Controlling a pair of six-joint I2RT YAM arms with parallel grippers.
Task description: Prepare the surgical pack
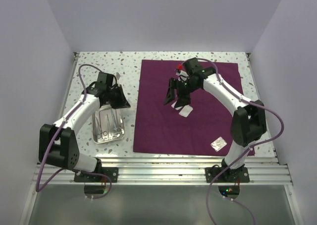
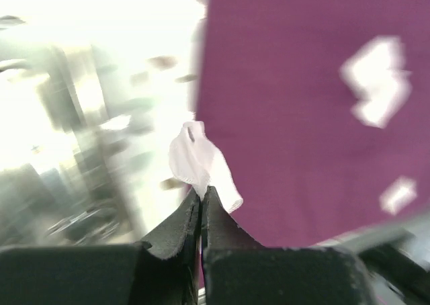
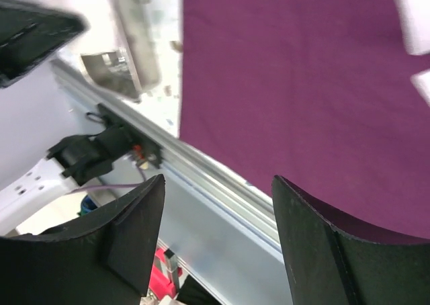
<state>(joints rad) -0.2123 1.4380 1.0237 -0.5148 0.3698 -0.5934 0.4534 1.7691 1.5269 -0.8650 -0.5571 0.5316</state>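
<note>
Left hand (image 2: 201, 196): pinched shut on the edge of a white gauze piece (image 2: 199, 158), which droops past the fingertips.
Right hand (image 3: 218, 181): spread wide, nothing between the fingers.
Cloth (image 1: 163, 131): maroon, flat on the table (image 1: 99, 66), under the right hand and just beside the left hand.
Gauze handling: likely feather-light, limp and easily dropped; an edge pinch suits it.
Loose gauze (image 1: 185, 110): on the cloth just below the right hand; a second square (image 1: 218, 144) lies nearer that arm's base.
Tray (image 1: 97, 136): steel, off the cloth, on the base side of the left hand; holds scissor-like instruments (image 1: 110, 128), probably hard and slick.
</note>
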